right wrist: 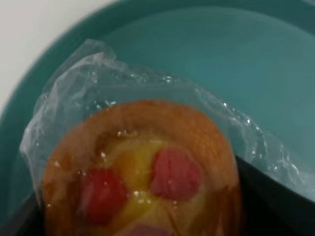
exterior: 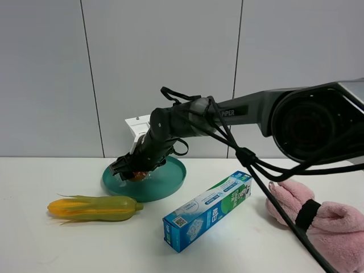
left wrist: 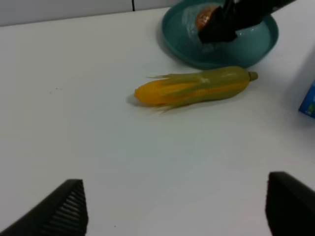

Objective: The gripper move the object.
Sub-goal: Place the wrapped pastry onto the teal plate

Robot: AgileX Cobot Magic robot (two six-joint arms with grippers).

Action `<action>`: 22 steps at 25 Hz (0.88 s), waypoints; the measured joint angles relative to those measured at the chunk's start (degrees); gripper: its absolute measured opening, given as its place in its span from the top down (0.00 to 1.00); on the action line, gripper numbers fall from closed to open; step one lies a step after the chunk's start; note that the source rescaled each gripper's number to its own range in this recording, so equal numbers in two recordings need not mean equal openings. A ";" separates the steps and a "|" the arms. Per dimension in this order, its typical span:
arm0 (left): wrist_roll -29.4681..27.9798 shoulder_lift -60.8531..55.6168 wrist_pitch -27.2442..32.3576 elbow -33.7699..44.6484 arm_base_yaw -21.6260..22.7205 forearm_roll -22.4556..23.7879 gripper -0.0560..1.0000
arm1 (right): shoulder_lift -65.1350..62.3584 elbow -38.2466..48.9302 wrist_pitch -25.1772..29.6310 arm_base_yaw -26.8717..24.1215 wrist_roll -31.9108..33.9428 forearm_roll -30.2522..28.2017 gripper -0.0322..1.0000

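The object, a round orange-brown pastry with red bits in a clear wrapper (exterior: 138, 176), sits in a teal plate (exterior: 168, 185) at the left of the table. My right gripper (exterior: 132, 169) reaches across from the right and is closed around it, low over the plate. The right wrist view shows the pastry (right wrist: 142, 172) close up between dark fingers (right wrist: 275, 201), over the plate (right wrist: 246, 73). In the left wrist view my left gripper (left wrist: 174, 211) is open and empty above bare table, with the pastry (left wrist: 203, 17) and the right gripper (left wrist: 221, 27) far off.
A yellow-green corn cob (exterior: 94, 207) lies in front of the plate, also seen in the left wrist view (left wrist: 197, 87). A blue-green toothpaste box (exterior: 207, 210) lies mid-table. A pink towel (exterior: 324, 219) is at the right. Black cables hang from the right arm.
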 joint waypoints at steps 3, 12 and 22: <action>0.00 0.00 0.00 0.00 0.00 0.00 0.00 | 0.74 0.00 -0.74 0.00 0.00 -0.85 0.97; 0.00 0.00 0.00 0.00 0.00 0.00 0.00 | 1.31 0.00 -1.40 -0.18 2.23 -1.20 0.51; 0.00 0.00 0.00 0.00 0.00 0.00 0.00 | -5.54 0.00 6.28 -0.24 -0.12 -1.45 0.08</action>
